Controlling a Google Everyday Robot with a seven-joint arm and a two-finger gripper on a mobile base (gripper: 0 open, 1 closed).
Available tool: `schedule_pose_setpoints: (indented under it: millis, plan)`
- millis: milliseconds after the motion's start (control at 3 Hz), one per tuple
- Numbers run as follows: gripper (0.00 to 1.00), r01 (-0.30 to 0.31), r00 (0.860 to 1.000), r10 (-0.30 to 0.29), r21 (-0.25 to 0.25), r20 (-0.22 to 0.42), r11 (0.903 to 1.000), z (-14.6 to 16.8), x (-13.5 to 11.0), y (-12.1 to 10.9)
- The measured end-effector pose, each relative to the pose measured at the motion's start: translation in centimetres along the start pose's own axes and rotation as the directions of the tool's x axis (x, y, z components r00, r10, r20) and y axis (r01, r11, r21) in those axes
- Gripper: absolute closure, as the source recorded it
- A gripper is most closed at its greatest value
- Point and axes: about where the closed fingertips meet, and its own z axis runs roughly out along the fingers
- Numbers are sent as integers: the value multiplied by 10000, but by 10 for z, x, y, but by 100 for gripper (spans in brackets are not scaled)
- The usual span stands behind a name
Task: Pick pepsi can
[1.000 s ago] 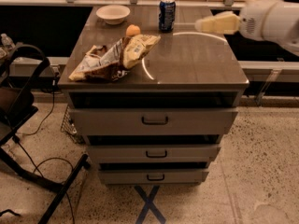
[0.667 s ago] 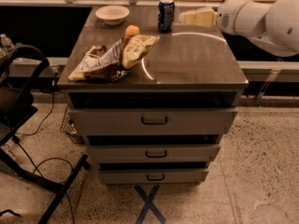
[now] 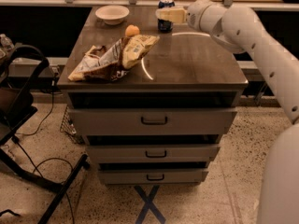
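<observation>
The pepsi can (image 3: pixel 165 24), dark blue with a silver top, stands upright at the back middle of the dark tabletop (image 3: pixel 196 64). My gripper (image 3: pixel 161 14) reaches in from the right on a white arm (image 3: pixel 243 29). Its pale fingers (image 3: pixel 172 15) lie across the front of the can's upper half and hide part of it.
A white bowl (image 3: pixel 112 14) sits at the back left. An orange (image 3: pixel 132 31) lies next to two chip bags (image 3: pixel 112 57) on the left half of the top. Three closed drawers (image 3: pixel 154 120) are below. A black chair frame (image 3: pixel 18 101) and cables stand at the left.
My arm has swung left across the back of the table. The gripper went from well right of the can to right at it.
</observation>
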Motion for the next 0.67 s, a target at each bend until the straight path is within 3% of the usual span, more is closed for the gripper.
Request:
schedule_pose_setpoints:
  millis: [333, 667]
  plan:
    - [0, 32, 10000, -32, 9, 23, 10000, 5, 0, 0]
    - [0, 139, 9992, -134, 147, -379, 9998, 25, 13, -3]
